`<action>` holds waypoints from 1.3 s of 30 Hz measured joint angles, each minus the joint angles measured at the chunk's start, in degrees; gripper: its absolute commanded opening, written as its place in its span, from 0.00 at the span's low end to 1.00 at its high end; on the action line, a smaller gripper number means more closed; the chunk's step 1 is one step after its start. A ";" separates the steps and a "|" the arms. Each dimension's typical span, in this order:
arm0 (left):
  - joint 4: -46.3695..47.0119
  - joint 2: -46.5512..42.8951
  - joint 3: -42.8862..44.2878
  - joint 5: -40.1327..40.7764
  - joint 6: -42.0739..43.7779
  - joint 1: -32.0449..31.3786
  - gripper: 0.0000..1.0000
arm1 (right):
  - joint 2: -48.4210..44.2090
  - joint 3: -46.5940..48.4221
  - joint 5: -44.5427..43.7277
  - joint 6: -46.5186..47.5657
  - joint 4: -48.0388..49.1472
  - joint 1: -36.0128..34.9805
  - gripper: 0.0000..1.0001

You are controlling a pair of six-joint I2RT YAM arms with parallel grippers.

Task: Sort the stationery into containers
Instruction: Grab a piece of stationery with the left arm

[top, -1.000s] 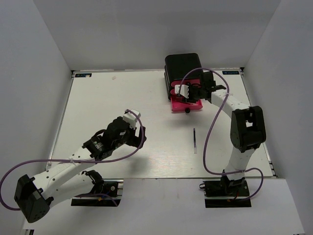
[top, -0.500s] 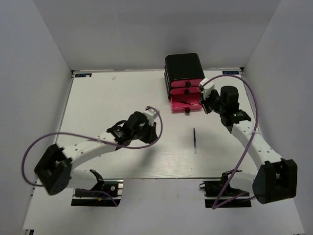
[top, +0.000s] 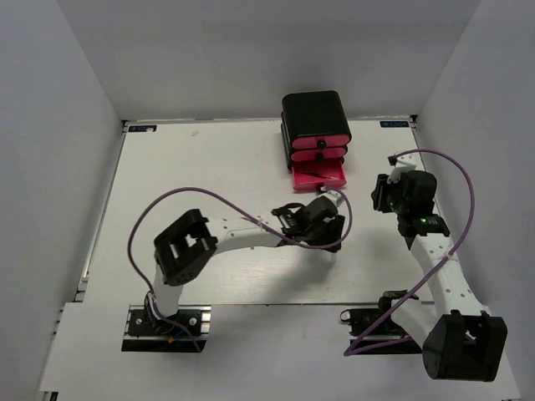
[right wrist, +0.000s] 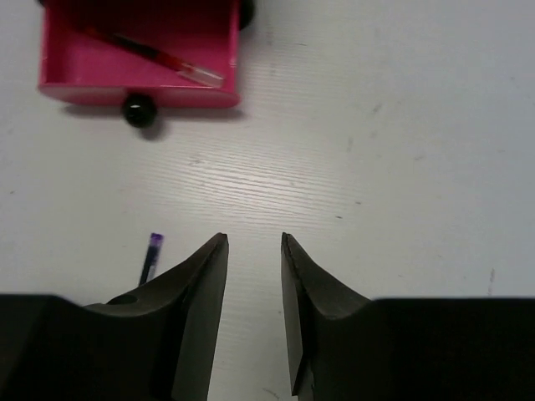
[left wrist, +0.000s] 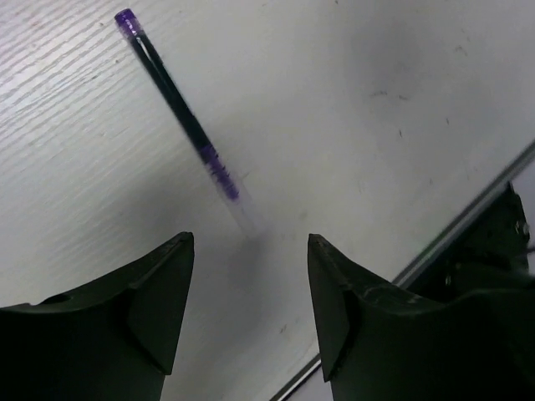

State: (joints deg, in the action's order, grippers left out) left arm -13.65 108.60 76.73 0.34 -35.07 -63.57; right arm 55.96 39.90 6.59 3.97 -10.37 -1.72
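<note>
Cabinet sits far centre, bottom drawer pulled out. Right gripper has backed off rightward, slightly parted, empty. Left gripper swung across, now spread over the dark pen lying on the surface, so that's probably next; 1 red pen is already in the drawer.

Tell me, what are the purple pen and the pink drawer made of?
The pen looks like plastic: clear barrel at one end, dark inside, purple cap. The pink drawer looks like smooth plastic too: one even colour, thin walls. Its round knob is shiny black, probably plastic.
</note>
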 measured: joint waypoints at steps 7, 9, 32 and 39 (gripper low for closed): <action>-12.28 15.69 17.68 8.57 -7.96 -3.19 0.67 | -2.45 -1.09 -2.99 -2.73 0.24 5.66 0.38; -14.86 18.67 21.27 10.19 -9.25 -3.45 0.67 | -3.65 -1.33 -2.95 -3.50 0.24 6.64 0.38; -30.25 26.73 35.54 19.17 -9.16 -3.41 0.20 | -8.02 -2.05 2.03 -6.49 0.42 12.24 0.38; -24.81 20.83 24.70 20.39 -7.15 -3.02 0.14 | -8.15 -2.29 2.93 -6.62 0.44 12.61 0.39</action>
State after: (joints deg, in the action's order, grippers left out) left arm -38.46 129.43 101.43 20.73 -42.22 -66.59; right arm 47.81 37.60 9.52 -2.66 -9.93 10.90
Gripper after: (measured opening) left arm 0.215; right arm 0.376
